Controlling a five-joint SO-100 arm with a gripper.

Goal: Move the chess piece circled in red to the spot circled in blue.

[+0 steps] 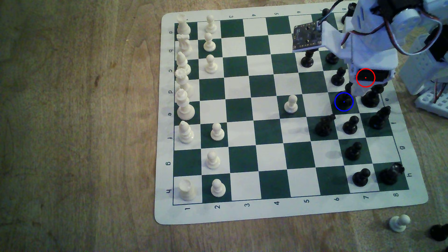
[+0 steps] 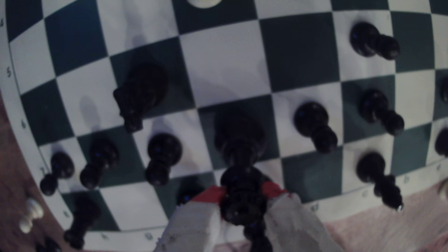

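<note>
The black coronet-topped piece (image 2: 238, 145) sits between my gripper's (image 2: 242, 193) red-tipped white fingers (image 2: 194, 218), which are shut on its upper part. Its broad base is over a dark green square (image 2: 207, 135). In the exterior view my gripper (image 1: 351, 90) hangs at the board's far right, covering most of the piece (image 1: 348, 86). The blue-ringed square (image 1: 349, 110) lies directly under it, and dark shows inside the ring. Whether the base touches the board I cannot tell. The red ring is drawn over my gripper's body.
The black cross-topped piece (image 1: 369, 98) stands just right of the blue ring in the exterior view. Black pawns (image 1: 338, 76) (image 1: 350, 124), a knight (image 1: 323, 124) and a bishop (image 1: 379, 118) crowd around. A white pawn (image 1: 291, 104) stands two squares left. Off the mat lie a white pawn (image 1: 399, 223) and a black piece (image 1: 438, 232).
</note>
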